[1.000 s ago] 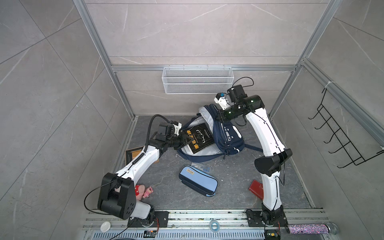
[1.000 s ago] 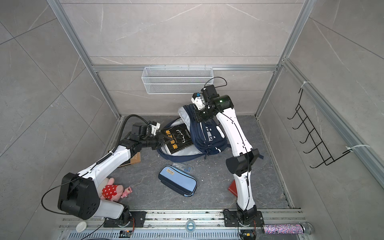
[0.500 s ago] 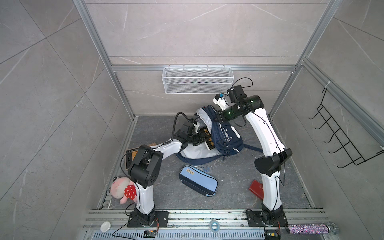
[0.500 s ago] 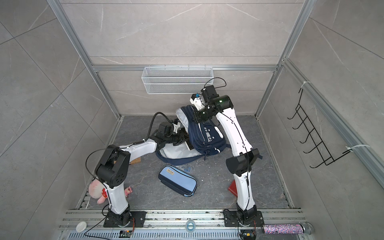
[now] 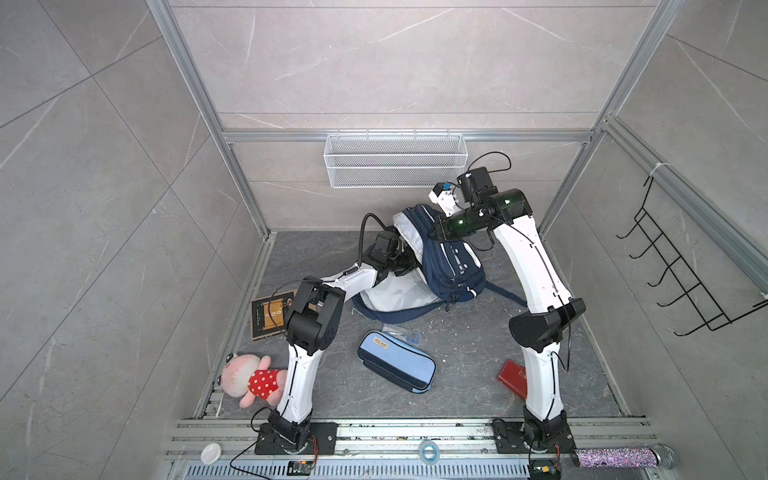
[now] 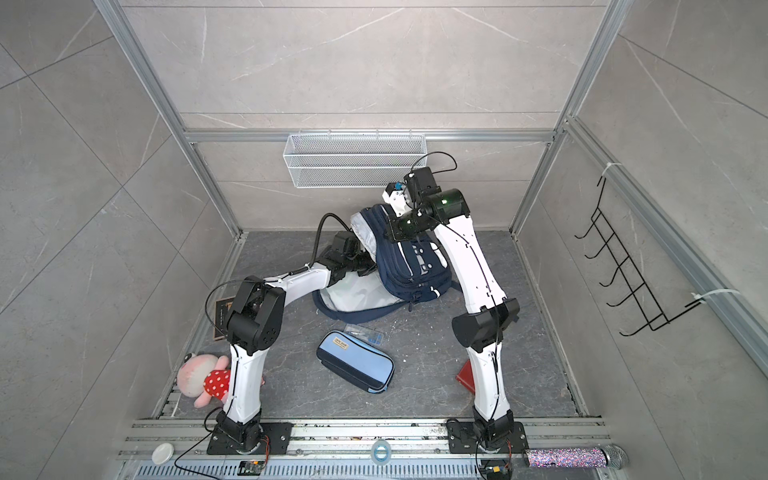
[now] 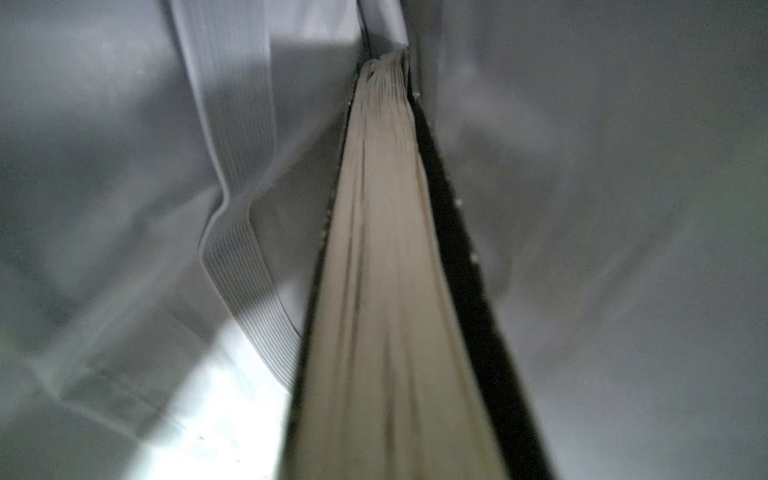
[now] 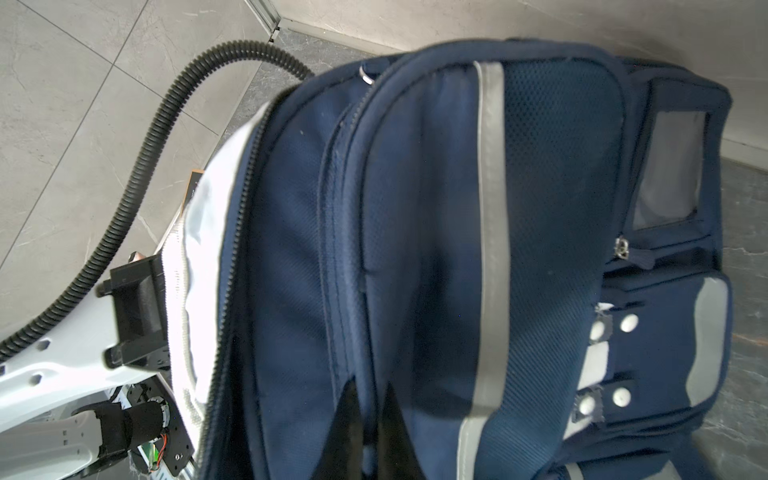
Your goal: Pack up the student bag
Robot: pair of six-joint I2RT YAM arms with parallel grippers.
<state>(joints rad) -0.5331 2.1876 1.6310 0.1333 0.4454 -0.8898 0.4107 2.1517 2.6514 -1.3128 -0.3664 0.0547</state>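
Two white arms bend toward the student bag [image 5: 451,266], the biggest loose thing here. It slumps on the floor directly below the wire basket [image 5: 395,160] on the back wall, its main compartment gaping and pale lining showing.

The right gripper [image 8: 371,415] sits above the bag, just under the basket's right end. It is pinched tight on a navy fold at the bag's upper edge and holds that edge raised.

The left gripper [image 5: 402,262] is buried in the opening, under the basket's middle. Its fingers are hidden, but in the left wrist view a book [image 7: 382,291] runs straight out from it between grey lining walls, cream page edge showing, so it is closed on that book.

Farther forward from the basket, past the bag, lies a light-blue pencil case [image 5: 397,361]. A pink plush doll [image 5: 249,376] in a red dotted dress lies about as far forward, well to the basket's left, against the left arm. Nearer the basket than the doll, also to the left, a flat black-and-gold book [image 5: 270,316] lies partly under that arm's elbow.

Forward and right of the basket, a red object [image 5: 512,376] shows partly behind the right arm. A small clear packet [image 5: 401,332] lies forward of the basket, just short of the pencil case.
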